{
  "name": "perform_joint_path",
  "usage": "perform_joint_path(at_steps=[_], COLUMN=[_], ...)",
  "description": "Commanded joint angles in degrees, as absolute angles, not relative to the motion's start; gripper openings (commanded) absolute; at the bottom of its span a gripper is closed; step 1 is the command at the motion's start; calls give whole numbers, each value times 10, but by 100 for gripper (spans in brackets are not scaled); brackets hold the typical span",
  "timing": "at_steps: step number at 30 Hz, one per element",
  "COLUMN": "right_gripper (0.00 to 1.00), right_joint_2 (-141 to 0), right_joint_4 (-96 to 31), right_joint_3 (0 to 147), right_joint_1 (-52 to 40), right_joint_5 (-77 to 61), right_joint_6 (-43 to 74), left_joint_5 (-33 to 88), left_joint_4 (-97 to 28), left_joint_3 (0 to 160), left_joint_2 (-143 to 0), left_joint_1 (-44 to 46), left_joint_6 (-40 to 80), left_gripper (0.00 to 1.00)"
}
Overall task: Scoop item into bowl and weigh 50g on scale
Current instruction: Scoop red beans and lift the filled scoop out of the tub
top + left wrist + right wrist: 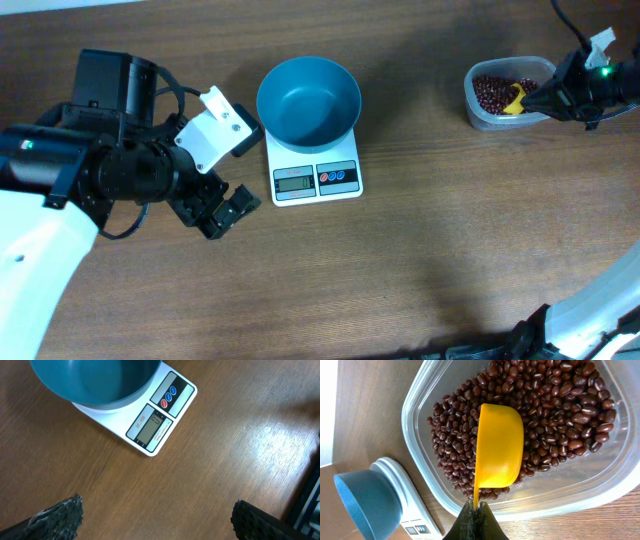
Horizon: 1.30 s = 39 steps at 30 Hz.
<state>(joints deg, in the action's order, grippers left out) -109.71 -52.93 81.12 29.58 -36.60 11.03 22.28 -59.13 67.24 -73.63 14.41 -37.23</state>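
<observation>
brown wood desk fills every view. we see the white scale near the middle, its screen end pointing at the bottom edge of the overhead view, with the blue bowl upright on it. the beans lie in a clear tub, far right. our right fingers pinch the yellow scoop by its thin handle. it points straight out from them, cup on the beans. our left fingers are spread wide near the scale.
</observation>
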Motion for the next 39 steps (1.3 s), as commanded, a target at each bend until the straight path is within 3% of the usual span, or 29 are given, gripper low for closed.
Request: perform_joint_path(at_steps=[1,17,25,39], right_gripper=[4,4,4,4], right_joint_2=[-1102,-1151,-1150,-1150], right_joint_4=[-514,-523,-529,-551], right_joint_3=[801,801,800,800], right_joint_1=[296,309,404,433], right_joint_5=[-392,-356,-548,-637], right_joint_6=[141,32,-40,-93], left_joint_5=[227,227,227,227], left_joint_4=[-592,-592,-592,-592], left_joint_3=[670,670,670,670], left_joint_2=[-738,-738,-738,-738], left_joint_1=[145,145,145,145], left_joint_6=[-367,-367,-367,-367], left_gripper=[99,99,99,99])
